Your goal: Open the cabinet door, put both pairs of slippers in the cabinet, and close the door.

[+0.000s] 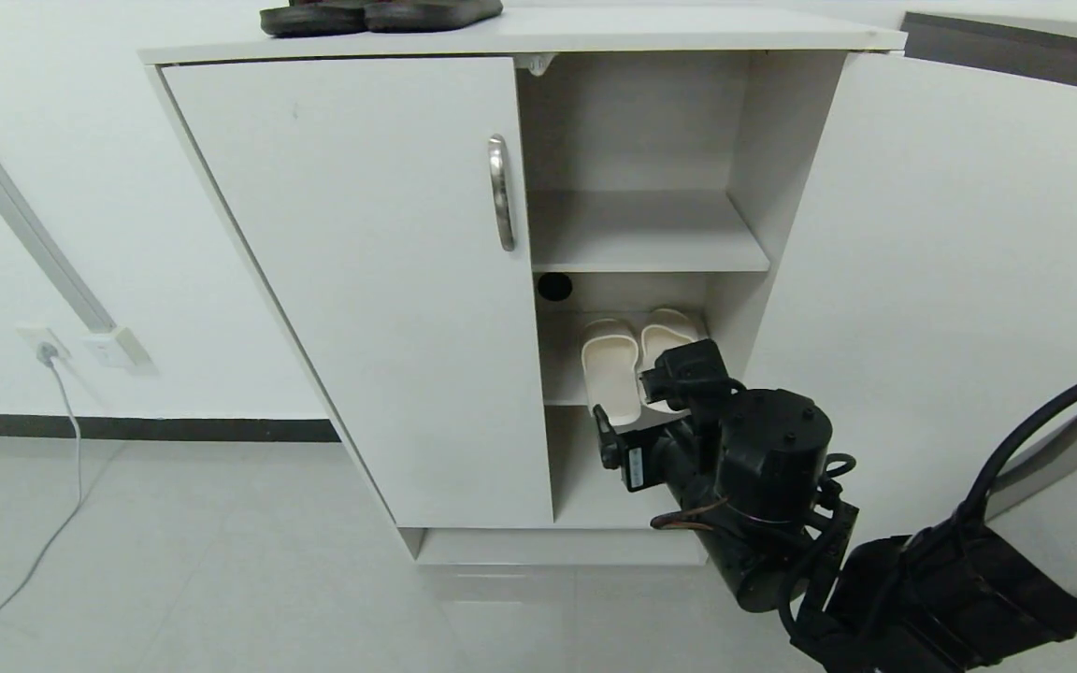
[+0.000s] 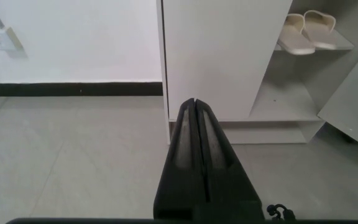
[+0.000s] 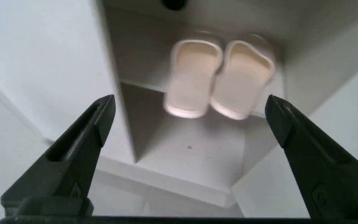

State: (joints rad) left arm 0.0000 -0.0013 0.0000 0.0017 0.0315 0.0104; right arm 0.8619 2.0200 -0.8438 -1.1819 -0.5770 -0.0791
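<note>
The head camera sat high and faced forward and down at the front of the cabinet point(image 1: 361, 280) from moderate range, taking in its top edge, the open right bay and the floor point(image 1: 174, 561); the left wrist camera sat low, well back from the cabinet, and looked along the pressed-together fingers of the left gripper point(image 2: 194, 107) toward the cabinet base and the wall point(image 2: 73, 43); the right wrist camera sat close to the open bay and looked between the spread fingers of the right gripper point(image 3: 190, 102) at the cream slippers point(image 3: 219, 78); all three views shared those slippers and their shelf point(image 1: 559, 374).
</note>
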